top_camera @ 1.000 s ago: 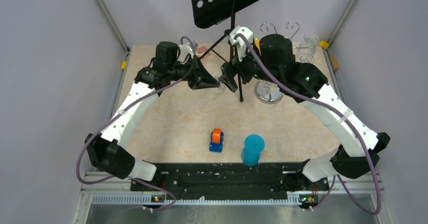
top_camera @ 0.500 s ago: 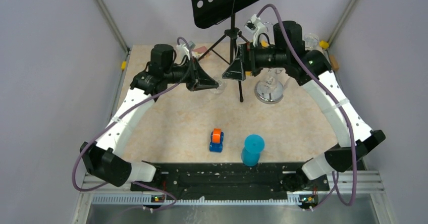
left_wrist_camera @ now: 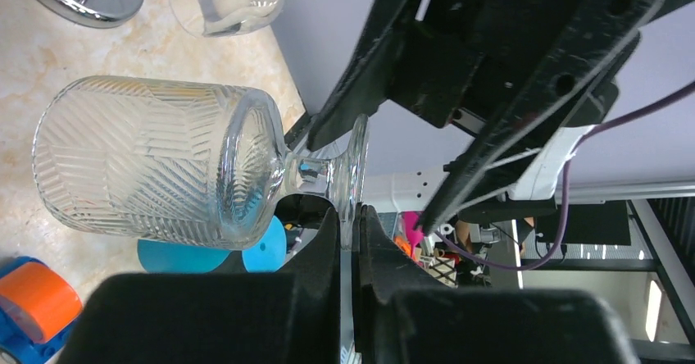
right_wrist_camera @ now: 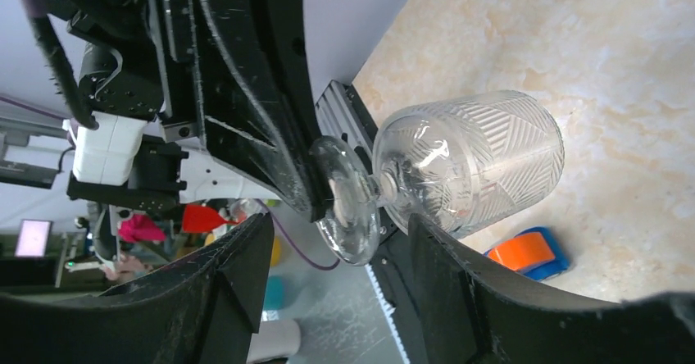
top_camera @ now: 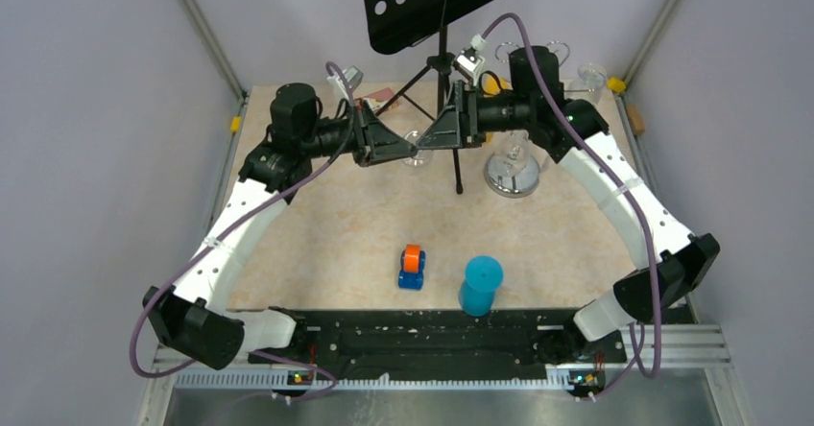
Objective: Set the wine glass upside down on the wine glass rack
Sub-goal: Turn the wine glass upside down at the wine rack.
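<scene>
Wine glass rack [top_camera: 511, 175] stands far right, awaiting the glass. Wine glass [left_wrist_camera: 164, 163] hangs upside down at far centre, its foot clamped by the left gripper [left_wrist_camera: 348, 216]. Right gripper [right_wrist_camera: 340, 225] has swung across; its jaws stand apart, straddling the foot, apparently untouched. Judgement: handover pending.

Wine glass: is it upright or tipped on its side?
Neither: the wine glass hangs upside down, stem upward, its foot pinched in the left gripper.
</scene>
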`<state>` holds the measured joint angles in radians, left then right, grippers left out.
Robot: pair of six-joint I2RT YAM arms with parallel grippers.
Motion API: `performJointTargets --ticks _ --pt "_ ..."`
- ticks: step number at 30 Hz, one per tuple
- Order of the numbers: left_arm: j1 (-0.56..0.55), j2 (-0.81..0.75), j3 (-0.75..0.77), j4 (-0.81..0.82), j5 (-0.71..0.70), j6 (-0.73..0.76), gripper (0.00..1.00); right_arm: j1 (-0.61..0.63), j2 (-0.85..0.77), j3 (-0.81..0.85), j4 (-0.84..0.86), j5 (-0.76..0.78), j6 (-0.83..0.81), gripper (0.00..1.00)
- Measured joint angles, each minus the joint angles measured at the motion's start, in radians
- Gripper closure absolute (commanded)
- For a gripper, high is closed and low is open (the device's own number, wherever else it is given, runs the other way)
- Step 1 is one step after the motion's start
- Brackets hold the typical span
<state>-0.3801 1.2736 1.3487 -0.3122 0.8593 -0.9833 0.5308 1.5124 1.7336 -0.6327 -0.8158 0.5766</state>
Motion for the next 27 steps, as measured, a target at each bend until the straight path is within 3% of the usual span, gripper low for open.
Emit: performJointTargets --ticks 2,8,15,20,27 --pt "0.0 -0.003 -0.002 0.018 0.006 -0.011 1.0 0.0 0.0 -0.019 0.021 -0.003 0.026 0.39" --pt "0.0 -0.006 -0.008 0.044 0.015 -0.026 1.0 -0.004 0.0 -0.02 0.072 -0.008 0.064 0.6" --pt "0.0 -0.013 -0.018 0.058 0.019 -0.041 1.0 -0.006 0.0 -0.06 0.125 -0.034 0.109 0.73" --pt "0.001 -0.014 -0.021 0.074 0.023 -0.045 1.0 -0.014 0.0 -0.074 0.14 -0.045 0.125 1.0" --pt "0.005 -0.015 -0.023 0.083 0.03 -0.048 0.98 -0.018 0.0 -0.077 0.154 -0.06 0.134 1.0"
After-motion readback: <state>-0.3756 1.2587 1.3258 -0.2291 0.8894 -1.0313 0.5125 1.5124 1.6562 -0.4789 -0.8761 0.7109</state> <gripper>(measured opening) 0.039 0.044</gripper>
